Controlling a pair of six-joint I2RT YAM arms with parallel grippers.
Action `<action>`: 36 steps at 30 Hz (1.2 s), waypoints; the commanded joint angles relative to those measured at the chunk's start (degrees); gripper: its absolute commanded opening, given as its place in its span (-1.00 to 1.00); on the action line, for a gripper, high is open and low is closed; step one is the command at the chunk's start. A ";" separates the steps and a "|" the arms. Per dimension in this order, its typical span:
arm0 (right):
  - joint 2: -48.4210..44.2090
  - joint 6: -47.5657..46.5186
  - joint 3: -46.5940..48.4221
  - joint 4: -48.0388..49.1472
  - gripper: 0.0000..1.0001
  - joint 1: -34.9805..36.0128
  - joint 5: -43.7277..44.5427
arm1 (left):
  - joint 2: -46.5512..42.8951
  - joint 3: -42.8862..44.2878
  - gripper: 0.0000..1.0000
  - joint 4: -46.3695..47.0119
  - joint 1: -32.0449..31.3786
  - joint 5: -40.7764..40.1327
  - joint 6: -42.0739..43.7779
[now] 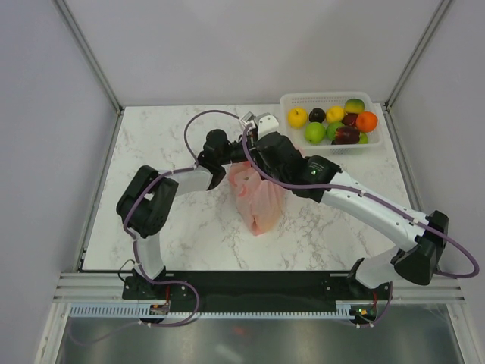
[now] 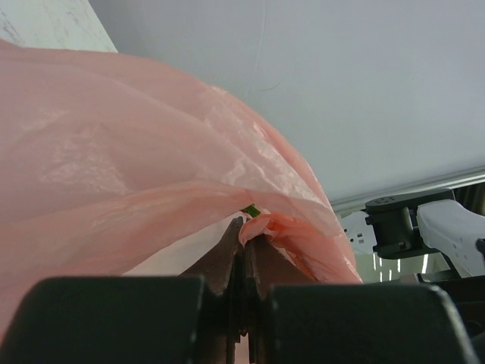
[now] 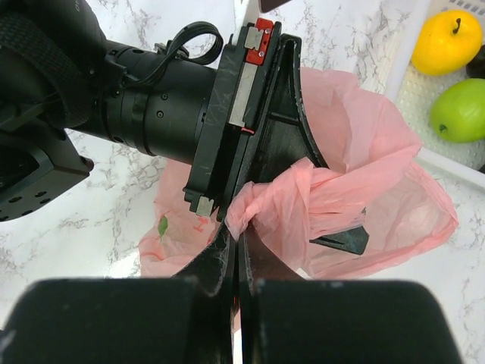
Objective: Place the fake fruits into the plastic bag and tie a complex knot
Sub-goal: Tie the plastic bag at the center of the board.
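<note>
The plastic bag (image 1: 258,199) is seen near the middle of the marbled bench (image 1: 167,144), with its crumpled body resting on the surface and its gathered top held up where the two arms meet. The left hand (image 2: 244,235) is shown with its fingers pressed together on a fold of the pink film, and the rest of the bag is draped over and ahead of it. The right hand (image 3: 235,231) is likewise closed, with a bunched twist of the bag's upper edge pinched between its fingertips, just beside the left hand's black fingers. The fake fruits (image 1: 333,125) are gathered in a white lattice basket (image 1: 331,96) at the far right corner of the bench, apart from the bag; yellow, green, orange and dark ones can be made out. Whether any fruit lies inside the bag cannot be told.
</note>
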 commanded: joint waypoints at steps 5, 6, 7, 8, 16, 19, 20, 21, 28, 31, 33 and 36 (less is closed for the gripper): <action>-8.28 2.63 -9.54 7.23 -1.00 -6.06 -11.02 | 0.04 0.50 -0.92 9.98 -1.28 1.39 -5.70; -8.90 2.89 -10.61 8.39 -1.00 -6.95 -12.71 | -0.05 0.50 -0.92 9.54 -1.46 1.66 -5.79; -9.34 2.98 -11.49 9.27 -1.00 -7.83 -14.38 | -0.14 0.50 -0.92 9.10 -1.54 2.01 -5.71; -9.87 3.07 -12.46 10.58 -1.00 -8.80 -16.49 | -0.22 0.50 -0.91 8.67 -1.63 2.18 -5.53; -7.94 3.42 -11.07 11.04 -1.00 -11.44 -25.12 | 2.05 2.43 -0.90 8.13 -2.86 3.24 -6.49; -7.07 3.86 -9.84 9.64 -1.00 -11.45 -23.73 | 4.16 3.14 -0.90 9.27 -3.04 1.84 -6.50; -6.71 4.21 -9.40 8.93 -1.00 -11.44 -22.93 | 5.21 3.40 -0.90 9.28 -2.95 1.49 -6.32; -6.27 4.39 -8.96 8.14 -1.00 -11.44 -22.05 | 5.75 4.18 -0.90 9.36 -2.95 1.22 -6.23; -3.02 4.74 -6.84 4.36 -1.00 -11.44 -16.77 | 11.72 8.41 -0.90 13.57 -3.04 1.04 -9.91; -2.75 4.65 -6.84 4.27 -1.00 -11.53 -16.07 | 12.96 8.94 -0.92 18.94 -2.95 1.31 -14.05; -2.84 4.48 -7.19 4.36 -1.00 -11.44 -15.81 | 12.61 8.85 -0.93 18.68 -2.95 1.39 -13.79; -3.37 4.13 -7.37 4.53 -0.96 -11.36 -16.07 | 11.55 8.59 -0.94 17.80 -2.95 1.22 -13.26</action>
